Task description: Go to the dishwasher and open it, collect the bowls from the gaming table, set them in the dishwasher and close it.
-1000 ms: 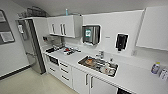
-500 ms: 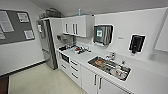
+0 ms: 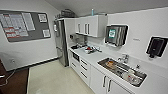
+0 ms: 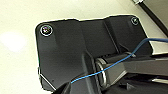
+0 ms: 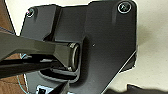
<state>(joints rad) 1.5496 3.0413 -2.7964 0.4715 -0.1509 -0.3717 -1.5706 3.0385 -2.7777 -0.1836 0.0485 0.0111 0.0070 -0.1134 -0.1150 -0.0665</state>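
Kitchenette ahead: sink sat at four o'clock, tall steel fridge at ten, white drawers between. Couldn't tell how either gripper's jaws stood.

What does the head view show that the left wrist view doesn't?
Head view alone: a kitchenette with a sink, white upper cabinets, a tall steel fridge, a notice board and a paper towel dispenser. Left wrist view alone: the robot's dark plate and a blue cable close up. Both share the pale floor.
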